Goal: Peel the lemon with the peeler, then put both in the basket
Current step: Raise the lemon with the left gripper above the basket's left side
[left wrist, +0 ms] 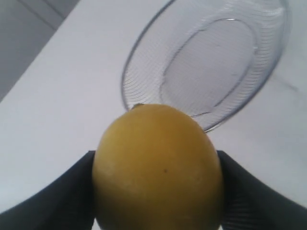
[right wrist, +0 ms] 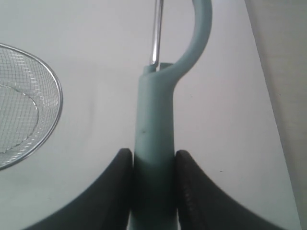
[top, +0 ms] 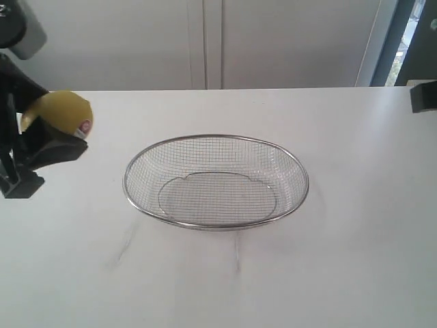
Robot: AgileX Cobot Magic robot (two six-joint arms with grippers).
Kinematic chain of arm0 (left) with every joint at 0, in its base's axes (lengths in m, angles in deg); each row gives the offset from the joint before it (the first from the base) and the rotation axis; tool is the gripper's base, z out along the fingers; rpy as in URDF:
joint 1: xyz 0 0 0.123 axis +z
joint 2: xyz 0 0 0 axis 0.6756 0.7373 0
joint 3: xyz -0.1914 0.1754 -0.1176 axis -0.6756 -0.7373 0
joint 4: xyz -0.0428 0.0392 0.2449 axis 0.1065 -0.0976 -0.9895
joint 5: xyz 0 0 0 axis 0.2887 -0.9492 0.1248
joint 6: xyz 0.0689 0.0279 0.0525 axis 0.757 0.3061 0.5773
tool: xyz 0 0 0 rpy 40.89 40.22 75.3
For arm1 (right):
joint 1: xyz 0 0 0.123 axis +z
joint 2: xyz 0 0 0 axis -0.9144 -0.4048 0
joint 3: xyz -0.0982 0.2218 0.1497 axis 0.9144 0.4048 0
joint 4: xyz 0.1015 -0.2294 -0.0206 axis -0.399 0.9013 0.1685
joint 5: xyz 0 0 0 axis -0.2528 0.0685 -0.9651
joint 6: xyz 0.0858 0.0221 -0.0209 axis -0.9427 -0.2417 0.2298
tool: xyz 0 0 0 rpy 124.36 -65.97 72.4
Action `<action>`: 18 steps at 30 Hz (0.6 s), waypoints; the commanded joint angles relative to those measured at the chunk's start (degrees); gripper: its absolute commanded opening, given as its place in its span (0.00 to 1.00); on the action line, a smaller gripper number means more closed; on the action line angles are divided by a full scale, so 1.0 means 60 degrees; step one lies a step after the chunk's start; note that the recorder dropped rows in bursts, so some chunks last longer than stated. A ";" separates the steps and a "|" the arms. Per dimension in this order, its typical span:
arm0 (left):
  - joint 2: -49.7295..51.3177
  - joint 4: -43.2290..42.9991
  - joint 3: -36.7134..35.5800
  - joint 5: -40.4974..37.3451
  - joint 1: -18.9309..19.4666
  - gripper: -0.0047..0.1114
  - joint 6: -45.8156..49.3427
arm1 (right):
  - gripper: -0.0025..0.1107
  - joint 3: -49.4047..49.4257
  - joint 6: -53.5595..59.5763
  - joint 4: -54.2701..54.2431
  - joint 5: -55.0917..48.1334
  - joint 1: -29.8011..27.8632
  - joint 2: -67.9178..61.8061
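Yellow is the colour that stands out in the exterior view: the lemon [top: 58,113] is at the far left, lifted above the white table [top: 355,260] and clamped in the black left gripper [top: 51,126]. Its small red-and-white sticker [top: 85,126] faces toward the basket [top: 215,137]. The basket of silver wire mesh stands in the middle of the table with nothing in it, and its long axis runs from left to right in this view. The lemon is well apart from it and outside its rim. The peeler does not show in this view. In the left wrist view the lemon [left wrist: 158,167] fills the space between the two dark fingers [left wrist: 57,201], which press on its two sides, so the left gripper [left wrist: 158,211] is closed around the fruit. A small nub on the lemon points away from the wrist, toward the basket [left wrist: 128,72] lying further on the table. In the right wrist view the right gripper [right wrist: 153,187] grips the pale teal-green handle of the peeler [right wrist: 153,129] between its two black fingers [right wrist: 112,191]. The long axis of the peeler runs straight out from the claw, and its looped head and metal blade [right wrist: 156,33] point away from the wrist. One edge of the basket [right wrist: 58,96] shows beside it, apart from the peeler.
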 commanded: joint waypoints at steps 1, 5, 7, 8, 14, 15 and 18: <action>-0.0190 -0.1427 -0.0973 0.1553 0.0978 0.04 -0.1309 | 0.02 -0.0103 0.0589 0.0234 0.0041 -0.0005 -0.0453; -0.0146 -0.2234 -0.1464 0.2105 0.1214 0.04 -0.1368 | 0.02 -0.0103 0.0819 0.0908 0.0110 -0.0005 -0.1104; 0.0131 -0.2085 -0.1464 0.2263 0.1214 0.04 -0.2011 | 0.02 -0.0174 0.0819 0.0989 0.0303 -0.0005 -0.1544; 0.0323 -0.2085 -0.1464 0.2396 0.1214 0.04 -0.2219 | 0.02 -0.0253 0.0819 0.0939 0.0387 -0.0005 -0.1684; 0.2505 -0.1119 -0.1163 0.3555 0.1214 0.04 -0.2724 | 0.02 -0.0905 0.1276 0.0667 0.0502 -0.0176 -0.2635; 0.2597 -0.0740 -0.1143 0.3573 0.1214 0.04 -0.2704 | 0.02 -0.0952 0.1277 0.0594 0.0559 -0.0260 -0.2733; 0.2671 0.2657 -0.1085 0.3214 0.0533 0.04 0.0356 | 0.02 -0.1003 0.1611 -0.0124 0.1057 -0.0542 -0.3056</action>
